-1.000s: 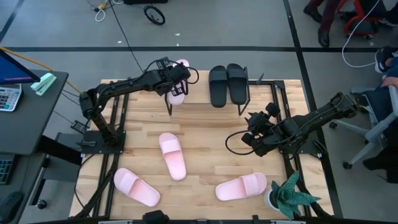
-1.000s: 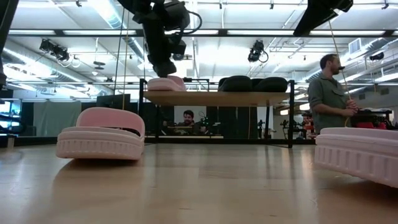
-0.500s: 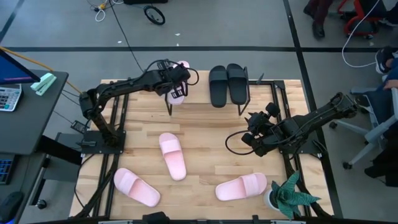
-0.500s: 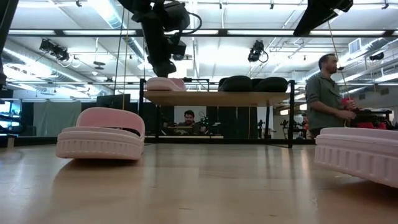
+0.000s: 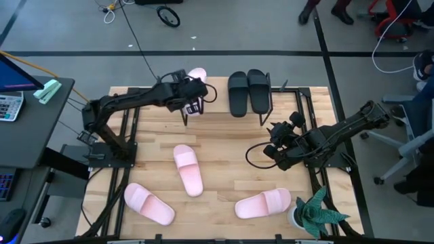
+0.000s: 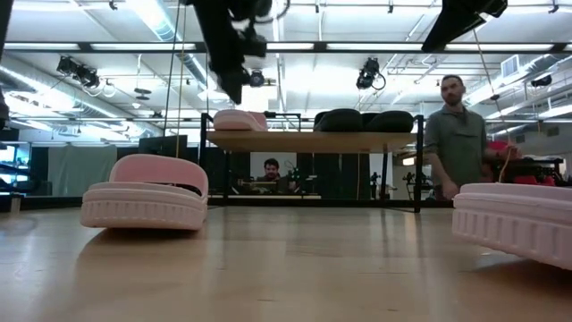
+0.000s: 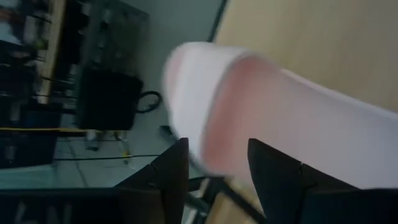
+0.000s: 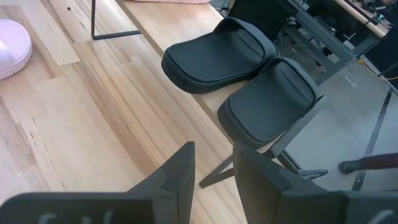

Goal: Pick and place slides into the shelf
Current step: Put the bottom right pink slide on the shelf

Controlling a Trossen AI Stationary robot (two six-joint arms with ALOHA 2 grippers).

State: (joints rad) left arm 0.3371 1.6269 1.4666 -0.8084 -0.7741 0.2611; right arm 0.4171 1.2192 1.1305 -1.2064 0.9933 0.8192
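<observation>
Hovering left gripper (image 5: 193,99) over pink slide (image 5: 197,73) on shelf (image 6: 313,140), 12 o'clock | jaws open, empty | right gripper (image 5: 277,146) open, idle | risk: knocking slide off edge.

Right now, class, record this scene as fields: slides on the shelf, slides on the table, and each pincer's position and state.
shelf: holds two black slides and one pink slide
table: three pink slides lie loose
left pincer: over the shelf's pink slide, open, empty
right pincer: waits over the table's right side, open, empty
</observation>
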